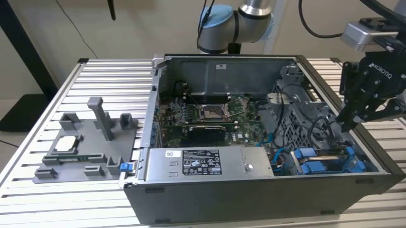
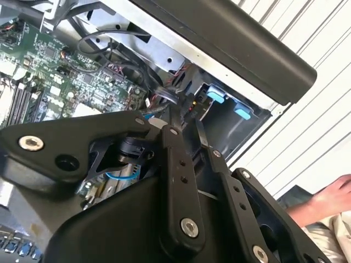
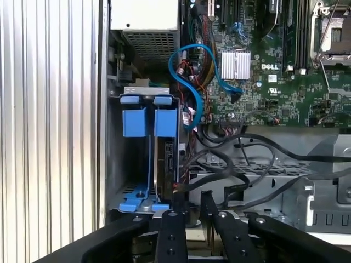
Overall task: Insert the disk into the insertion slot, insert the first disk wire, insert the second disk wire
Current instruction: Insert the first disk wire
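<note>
Disk [image 3: 167, 159] sits in slot [image 3: 117, 164]; jaws just beside it, slightly spread, empty. Judged rigid, heavyish, shock-sensitive; grip by blue carrier [image 3: 165, 121].

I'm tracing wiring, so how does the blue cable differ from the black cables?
The blue cable is flat, about as wide as the black cables. The blue cable curls in a loop over the motherboard; the black cables run across the metal cage. Both pass near the drive bay.
</note>
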Tool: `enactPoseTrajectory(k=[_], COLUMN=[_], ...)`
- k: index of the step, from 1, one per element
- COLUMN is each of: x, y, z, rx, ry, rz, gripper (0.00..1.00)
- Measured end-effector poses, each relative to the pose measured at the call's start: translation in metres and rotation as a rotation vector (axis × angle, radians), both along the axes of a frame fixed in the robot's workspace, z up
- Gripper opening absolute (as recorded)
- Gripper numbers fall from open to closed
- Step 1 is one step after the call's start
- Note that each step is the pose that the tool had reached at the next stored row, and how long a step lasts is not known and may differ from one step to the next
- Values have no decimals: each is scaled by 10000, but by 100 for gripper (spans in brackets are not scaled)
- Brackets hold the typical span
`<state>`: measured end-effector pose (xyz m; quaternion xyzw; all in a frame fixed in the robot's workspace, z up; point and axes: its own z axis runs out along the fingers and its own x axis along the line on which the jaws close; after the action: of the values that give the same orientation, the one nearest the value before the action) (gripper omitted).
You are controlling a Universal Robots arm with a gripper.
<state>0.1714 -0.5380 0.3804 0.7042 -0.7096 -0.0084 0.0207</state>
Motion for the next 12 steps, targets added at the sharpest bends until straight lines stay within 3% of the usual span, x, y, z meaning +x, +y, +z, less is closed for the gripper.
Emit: enactPoseTrajectory(k=[12], x=[18], y=[21], z=[-9], rx=[-14], ry=[0], rz=[4], gripper=[100])
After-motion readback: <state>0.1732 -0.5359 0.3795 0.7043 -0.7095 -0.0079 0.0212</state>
